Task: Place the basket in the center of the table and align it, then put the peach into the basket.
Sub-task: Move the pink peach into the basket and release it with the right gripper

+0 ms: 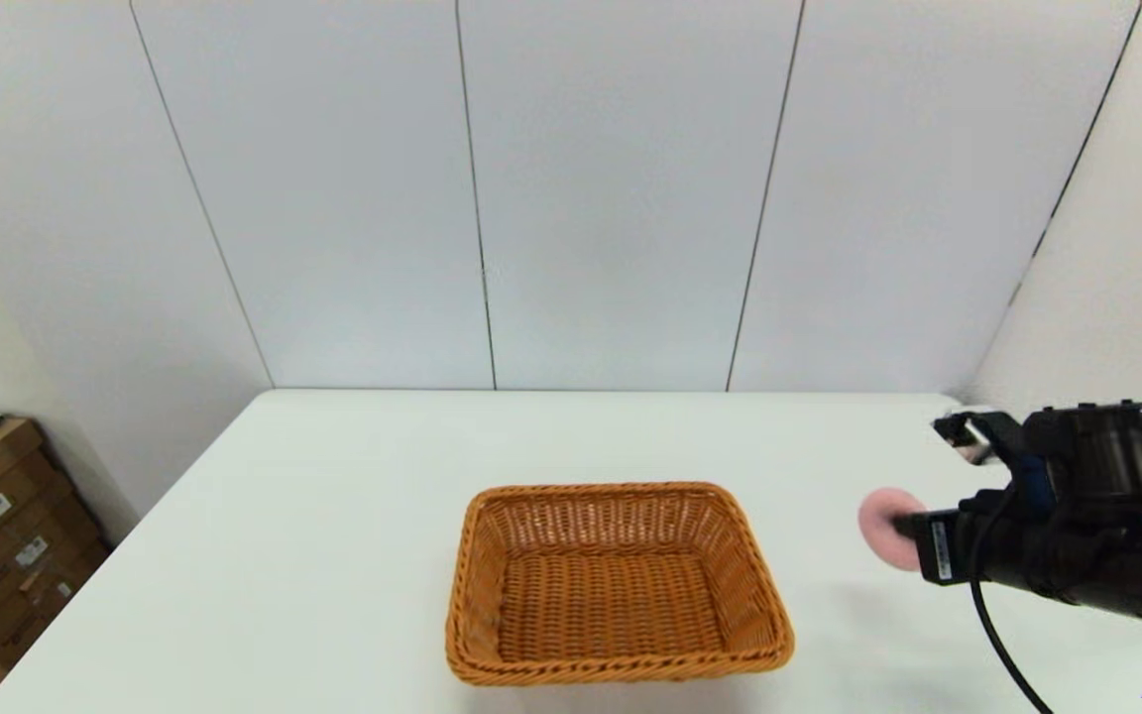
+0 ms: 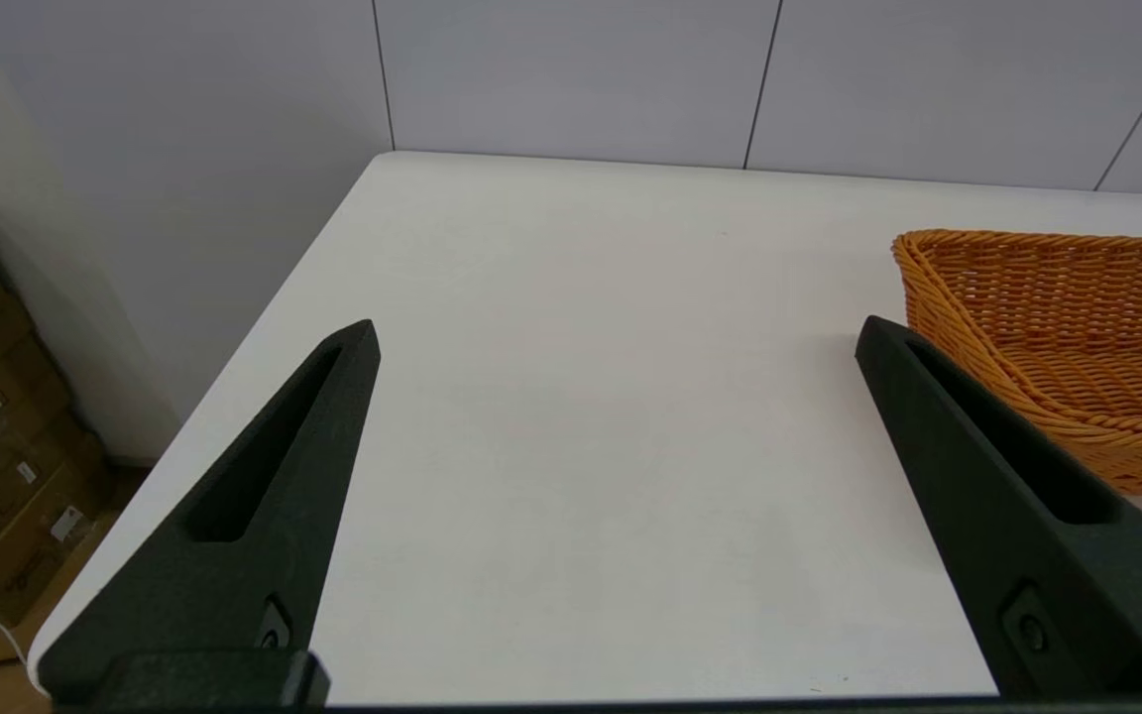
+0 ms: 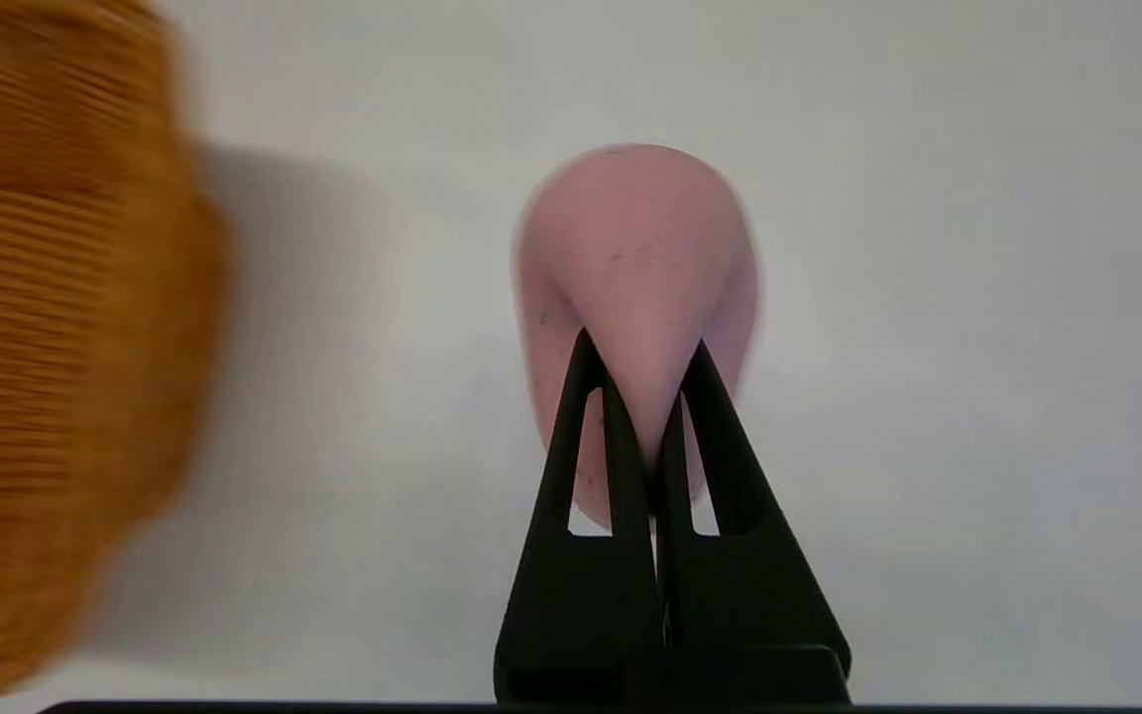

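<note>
The right gripper (image 3: 642, 397) pinches the soft peach (image 3: 635, 258) narrowly at 3 o'clock of the basket (image 1: 616, 585) on the counter (image 1: 333, 516); the squeezed peach may slip out before clearing the rim; the left gripper (image 2: 616, 397) idles wide.

Basket (image 1: 619, 585) mid-table (image 1: 333, 516) toward the near edge — peach (image 1: 883, 531) to its right, above the tabletop.

Black arm (image 1: 1077, 535), looped black cable (image 1: 1002, 635)
</note>
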`<move>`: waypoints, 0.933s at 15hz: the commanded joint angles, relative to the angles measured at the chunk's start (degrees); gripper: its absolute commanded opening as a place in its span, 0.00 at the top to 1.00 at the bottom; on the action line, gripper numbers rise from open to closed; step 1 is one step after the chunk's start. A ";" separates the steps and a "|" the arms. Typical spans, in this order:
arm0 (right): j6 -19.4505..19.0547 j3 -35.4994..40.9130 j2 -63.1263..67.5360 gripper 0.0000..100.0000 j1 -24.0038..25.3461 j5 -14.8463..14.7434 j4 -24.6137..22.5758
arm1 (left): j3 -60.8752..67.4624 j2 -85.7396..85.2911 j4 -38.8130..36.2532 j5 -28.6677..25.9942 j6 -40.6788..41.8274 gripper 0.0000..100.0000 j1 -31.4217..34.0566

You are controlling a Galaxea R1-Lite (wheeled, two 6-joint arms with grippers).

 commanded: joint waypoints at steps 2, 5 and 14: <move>3.78 -6.73 -10.91 1.00 20.38 -0.34 3.55 | 0.00 -0.04 -0.01 0.03 -0.04 0.00 -0.02; 4.57 -13.14 -6.51 1.00 27.32 -0.25 7.68 | 0.00 -0.13 -0.01 0.03 -0.04 0.00 -0.02; 4.13 -19.12 8.34 1.00 34.00 -0.86 7.41 | 0.00 -0.04 -0.01 0.03 -0.04 0.00 -0.02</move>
